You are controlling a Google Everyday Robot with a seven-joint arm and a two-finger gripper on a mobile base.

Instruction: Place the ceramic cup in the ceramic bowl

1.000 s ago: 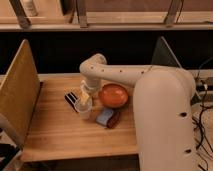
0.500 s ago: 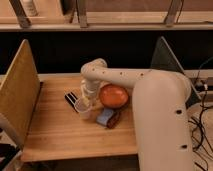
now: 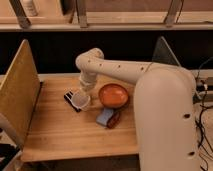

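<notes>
Cup (image 3: 80,102): upright a little off the surface (image 3: 60,132), just left of the bowl, not yet in it.
Hand (image 3: 85,89): directly over the cup, pressed together on its far rim. I judge that I am pinching the thin wall to lift it.
Bowl (image 3: 113,95): mouth up, near, so the carry is short.
Blue block (image 3: 104,117): in front of the bowl, off my path.

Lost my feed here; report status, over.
Tool shut on ceramic cup, cup just off table. Ceramic bowl beside it, empty. Nothing between them.
</notes>
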